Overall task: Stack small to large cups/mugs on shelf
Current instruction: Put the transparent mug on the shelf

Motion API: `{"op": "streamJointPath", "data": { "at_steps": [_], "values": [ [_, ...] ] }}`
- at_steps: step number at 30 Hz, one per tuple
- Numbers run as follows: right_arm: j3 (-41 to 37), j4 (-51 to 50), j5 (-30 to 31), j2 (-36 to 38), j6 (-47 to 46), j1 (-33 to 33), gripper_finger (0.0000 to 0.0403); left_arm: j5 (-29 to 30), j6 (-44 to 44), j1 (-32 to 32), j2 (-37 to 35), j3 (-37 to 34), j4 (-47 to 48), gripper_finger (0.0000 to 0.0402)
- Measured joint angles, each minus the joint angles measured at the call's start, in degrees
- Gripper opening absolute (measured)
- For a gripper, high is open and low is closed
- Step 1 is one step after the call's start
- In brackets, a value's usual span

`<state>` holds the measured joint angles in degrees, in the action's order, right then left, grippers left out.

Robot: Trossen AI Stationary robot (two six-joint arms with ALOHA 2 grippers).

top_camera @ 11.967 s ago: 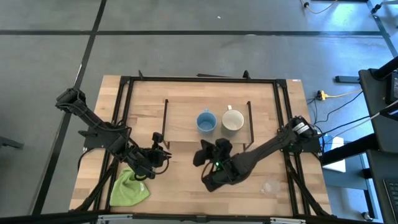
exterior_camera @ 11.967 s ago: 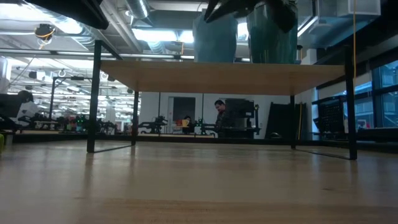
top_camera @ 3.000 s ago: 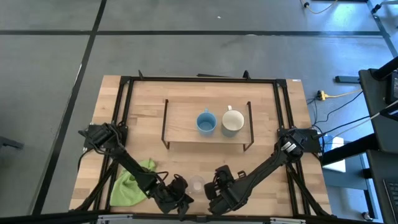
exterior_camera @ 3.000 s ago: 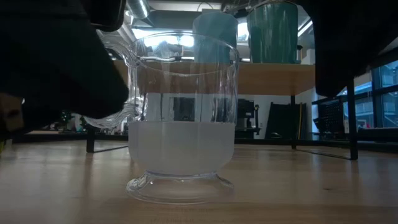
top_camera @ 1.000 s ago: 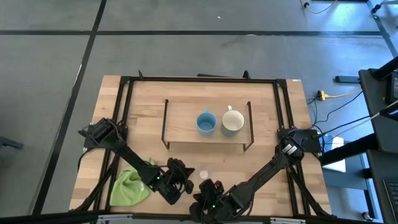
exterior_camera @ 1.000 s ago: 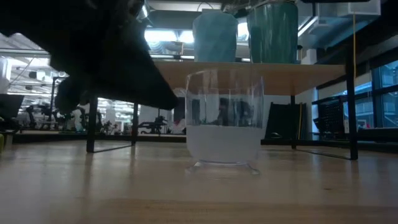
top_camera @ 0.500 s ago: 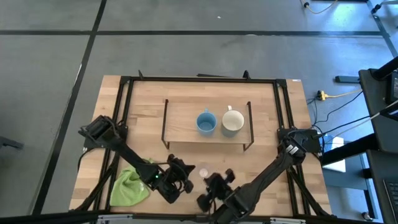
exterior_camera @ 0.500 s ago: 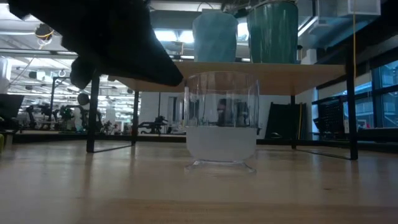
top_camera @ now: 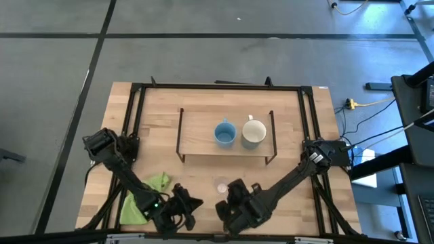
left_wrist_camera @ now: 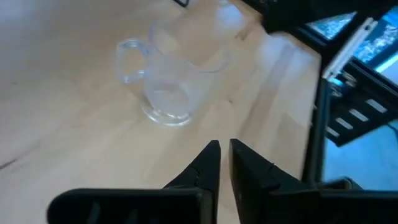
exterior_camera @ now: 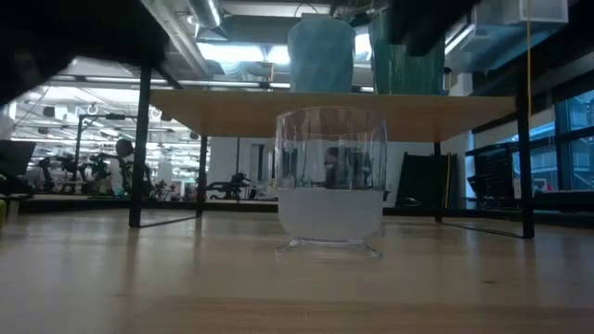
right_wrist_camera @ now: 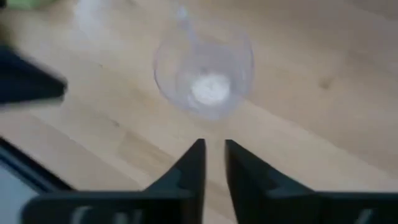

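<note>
Glass cup [top_camera: 221, 185] stands free; left fingers [left_wrist_camera: 219, 163] and right fingers [right_wrist_camera: 211, 163] nearly closed, empty. A nudge could topple it.

blurred: glass cup [right_wrist_camera: 204, 78]

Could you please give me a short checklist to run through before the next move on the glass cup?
1. Glass cup upright on the table, free of both grippers: ok.
2. Blue mug and white mug on the shelf: ok.
3. Shelf space left of the blue mug free: ok.
4. Left gripper lined up on the cup: not ok, it sits beside it.
5. Right gripper jaws wide enough for the cup: not ok, a narrow gap.
</note>
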<state>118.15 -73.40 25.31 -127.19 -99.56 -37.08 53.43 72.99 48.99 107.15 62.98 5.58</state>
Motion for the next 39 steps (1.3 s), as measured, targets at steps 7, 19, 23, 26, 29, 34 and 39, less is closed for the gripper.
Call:
{"op": "streamJointPath", "data": {
  "at_steps": [7, 19, 23, 26, 29, 34, 39],
  "values": [
    [6.69, -17.29, -4.47, 1.63, 6.20, 5.66, 0.0182, -3.98, -2.45, 3.18, -3.51, 0.00, 0.70, 0.0064],
    [1.74, -7.71, -16.18, 1.57, 12.87, 11.54, 0.0225, -11.73, -13.49, 2.78, -10.99, 0.00, 4.48, 0.0080],
    [0.99, -6.21, -17.29, 1.11, 12.66, 11.40, 0.0209, -11.11, -13.64, 2.82, -11.80, 0.00, 8.29, 0.0079],
    [-1.24, -1.96, -17.48, 1.07, 11.50, 11.36, 0.0200, -12.42, -13.64, 2.82, -11.80, 0.00, 9.70, 0.0079],
    [-2.67, -0.07, -17.50, 0.96, 10.10, 11.33, 0.0195, -13.46, -13.71, 2.91, -11.78, 0.00, 10.66, 0.0079],
    [-4.76, 0.92, -17.48, 0.96, 8.47, 11.25, 0.0190, -13.90, -14.21, 3.21, -11.78, 0.00, 12.30, 0.0079],
    [-7.67, 7.11, -17.48, 0.91, 7.60, 11.25, 0.0180, -14.45, -14.65, 3.21, -11.78, 0.00, 13.51, 0.0079]
  ]
}}
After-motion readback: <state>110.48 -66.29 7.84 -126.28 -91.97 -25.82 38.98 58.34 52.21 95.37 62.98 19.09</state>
